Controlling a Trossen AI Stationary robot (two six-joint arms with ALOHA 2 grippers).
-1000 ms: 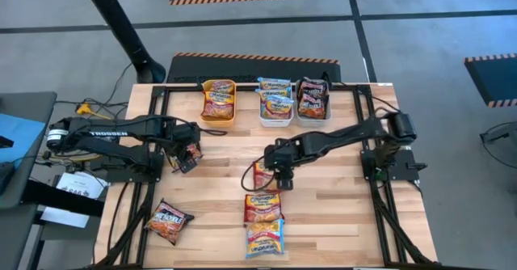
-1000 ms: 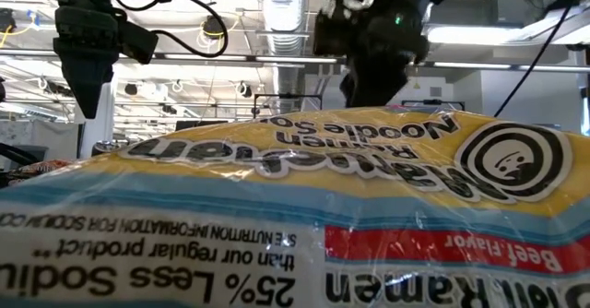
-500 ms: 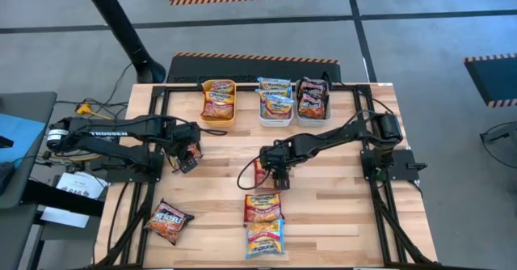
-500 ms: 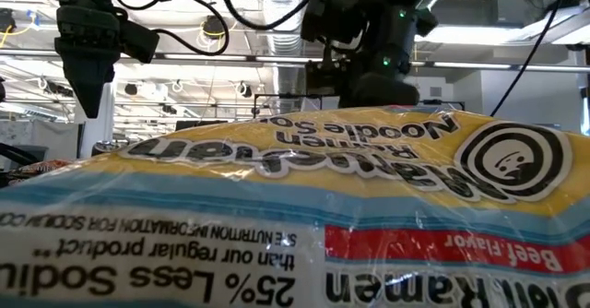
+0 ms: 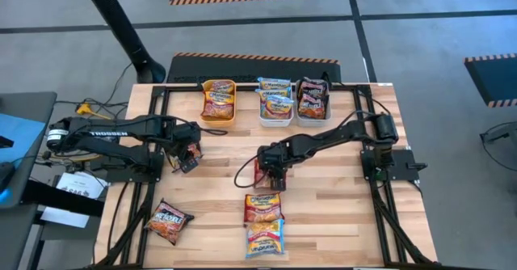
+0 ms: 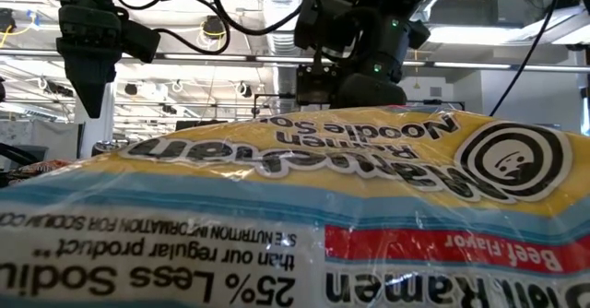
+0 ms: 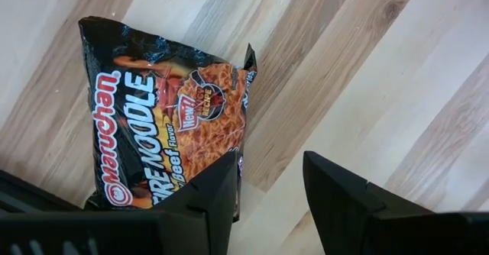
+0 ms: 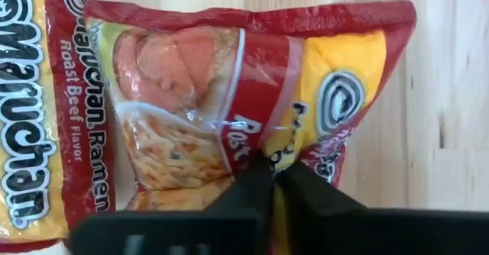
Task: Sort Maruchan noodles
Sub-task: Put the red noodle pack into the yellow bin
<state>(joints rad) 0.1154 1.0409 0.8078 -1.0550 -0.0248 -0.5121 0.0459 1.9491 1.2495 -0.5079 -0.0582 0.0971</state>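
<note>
- Maruchan roast beef packet [image 8: 229, 102] lies mid-counter [image 5: 323, 197], its wrapper pinched by the right claw [image 8: 273, 180], fingers pressed together.
- Left claw [image 7: 267, 186] hangs spread near the counter's left side, over a dark fire noodle packet [image 7: 168, 117].
- Three bins [image 5: 275, 102] at the back hold sorted packets.
</note>
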